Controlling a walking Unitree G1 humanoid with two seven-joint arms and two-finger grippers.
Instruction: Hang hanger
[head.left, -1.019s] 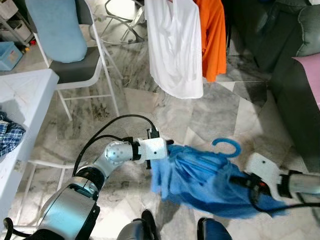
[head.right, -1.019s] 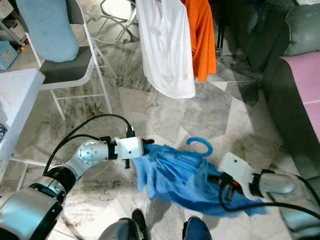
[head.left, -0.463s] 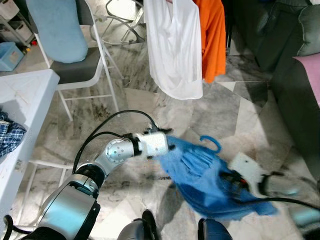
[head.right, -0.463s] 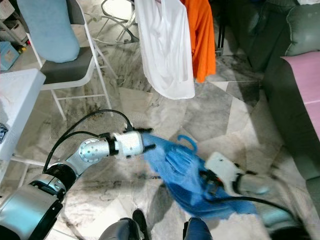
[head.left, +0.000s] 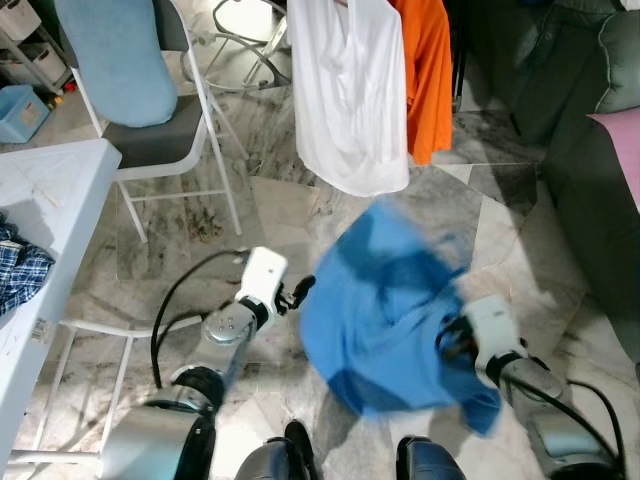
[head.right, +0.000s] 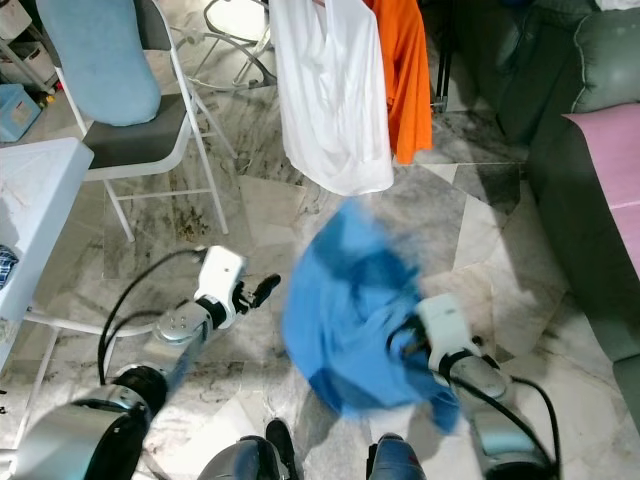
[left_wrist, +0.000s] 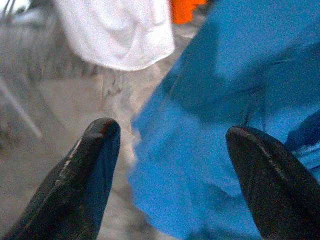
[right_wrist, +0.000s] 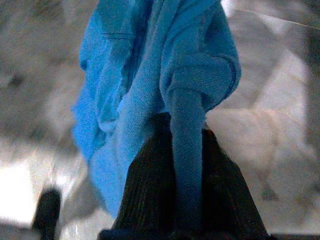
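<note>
Left eye view: the right hand (head.left: 452, 340) is clamped on the blue garment (head.left: 385, 300), held above the floor below the hanging white shirt (head.left: 350, 95). Left hand (left_wrist: 170, 165) spread, empty. Hanger obscured by blur; hanging remains undone.

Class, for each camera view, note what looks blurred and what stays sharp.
Eye views: the blue shirt is smeared by motion; the white shirt and chair are crisp. Left wrist view: the floor and cloth are soft behind the left gripper. Right wrist view: the floor is blurred; the right gripper is dark.
</note>
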